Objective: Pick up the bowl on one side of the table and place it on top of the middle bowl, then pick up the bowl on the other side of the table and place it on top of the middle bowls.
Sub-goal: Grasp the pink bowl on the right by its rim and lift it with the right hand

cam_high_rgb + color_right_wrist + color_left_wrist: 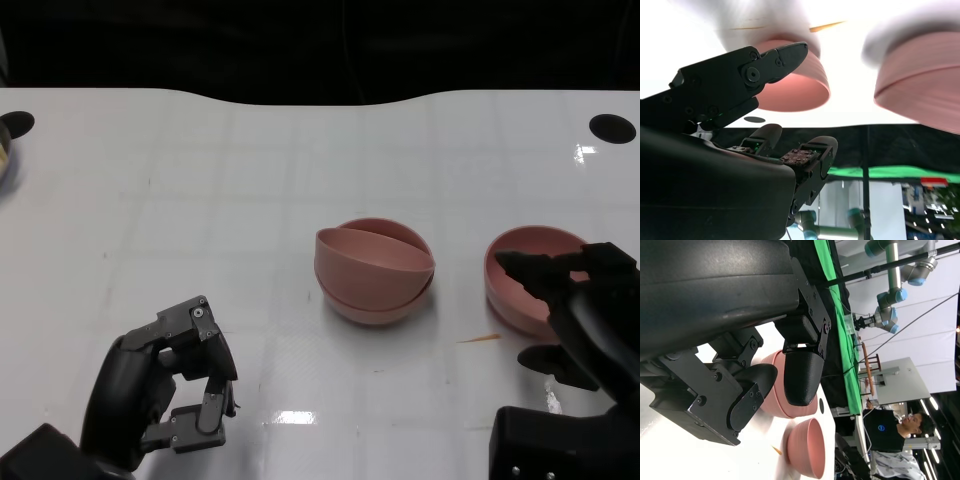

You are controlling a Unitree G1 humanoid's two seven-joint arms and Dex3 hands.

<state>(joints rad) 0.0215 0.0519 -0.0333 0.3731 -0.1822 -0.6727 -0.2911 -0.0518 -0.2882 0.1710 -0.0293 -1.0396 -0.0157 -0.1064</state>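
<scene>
White tabletop point(250, 200) holds a lone pink bowl point(530, 278) directly under the fingertips of the right hand point(580, 310), whose fingers are spread above its rim, holding nothing. Just beyond, toward the left hand point(165, 395), sit two stacked pink bowls point(374, 270). That hand rests curled, empty, well apart from them.

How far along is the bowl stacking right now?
One step looks done: a pink bowl sits tilted inside the middle bowl. The left hand holds nothing. The right hand is at the remaining bowl, not visibly gripping. Left: lift it onto the stack.
</scene>
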